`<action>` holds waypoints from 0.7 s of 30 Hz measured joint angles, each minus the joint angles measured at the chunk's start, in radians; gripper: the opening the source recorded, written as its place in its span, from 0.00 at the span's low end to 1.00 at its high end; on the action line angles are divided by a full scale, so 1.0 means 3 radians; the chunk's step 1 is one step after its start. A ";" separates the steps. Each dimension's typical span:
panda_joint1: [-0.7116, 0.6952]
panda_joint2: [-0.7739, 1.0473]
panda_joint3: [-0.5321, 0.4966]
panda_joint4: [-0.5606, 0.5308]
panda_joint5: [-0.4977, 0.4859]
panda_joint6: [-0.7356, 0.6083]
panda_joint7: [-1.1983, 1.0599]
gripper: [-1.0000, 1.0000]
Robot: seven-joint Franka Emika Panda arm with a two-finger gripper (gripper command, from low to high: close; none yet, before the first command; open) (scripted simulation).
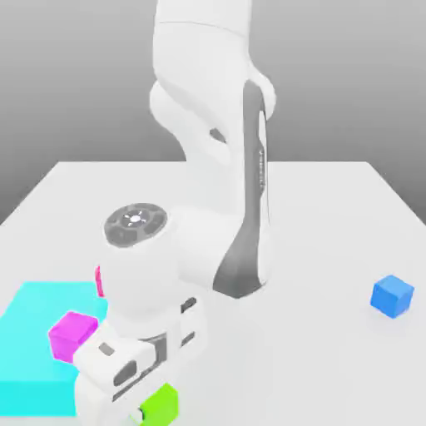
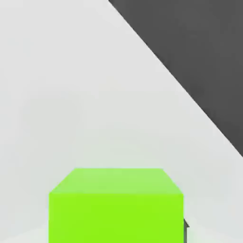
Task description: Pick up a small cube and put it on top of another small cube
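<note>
Claw (image 1: 143, 408), glossy white with dark seams, is lowered at the near edge of the worktop (image 1: 316, 225), right at the lime-green cube (image 1: 160, 403); whether its fingers pinch the cube cannot be told. That cube is plain, matte and sharp-edged, resting on the smooth pale grey worktop directly at the claw. Well away, toward the exterior view's right, sits the blue cube (image 1: 392, 296), equally matte and the same size. Just beside the claw, on the exterior view's left, a magenta cube (image 1: 72, 334) rests on a flat cyan block (image 1: 33, 349).
</note>
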 joint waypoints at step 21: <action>0.3009 -0.1353 0.1104 -0.0899 -0.1052 -0.0377 0.0647 0.00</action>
